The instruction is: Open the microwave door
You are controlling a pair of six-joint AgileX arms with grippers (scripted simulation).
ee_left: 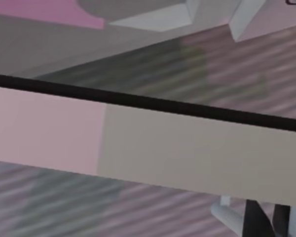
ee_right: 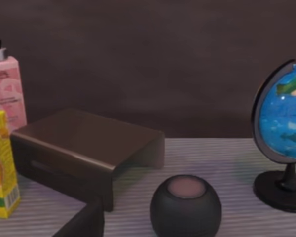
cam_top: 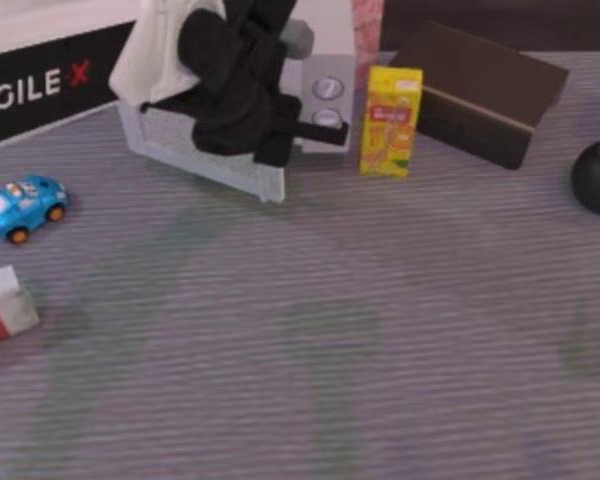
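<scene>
Microwave (cam_top: 325, 60) at the far edge of the table (cam_top: 310, 350), left of centre, two round silver knobs (cam_top: 328, 89) on its front panel. Microwave door (cam_top: 205, 150) swung partway out from the oven front, free edge angled toward the near side, mesh window facing out. Left gripper (cam_top: 265, 135) directly over the door's top edge, black arm covering most of the oven; finger spread not discernible. Left wrist view filled by a pale pink and grey band edged in black, too close to identify.

Just right of the microwave, a yellow juice carton (cam_top: 391, 121) standing upright. Behind the carton, a pink bottle (ee_right: 6, 91) with a dark cap. Right of the carton, a dark brown box (cam_top: 485, 92), open side down. Further right, a round black speaker (cam_top: 597, 176) and, seen from the right wrist, a globe (ee_right: 285, 128) on a stand. Left of the microwave, a blue toy car (cam_top: 23, 207); nearer still, a red-and-white carton (cam_top: 5, 308). Right gripper out of the top view, a dark fingertip showing at the bottom edge of the right wrist view.
</scene>
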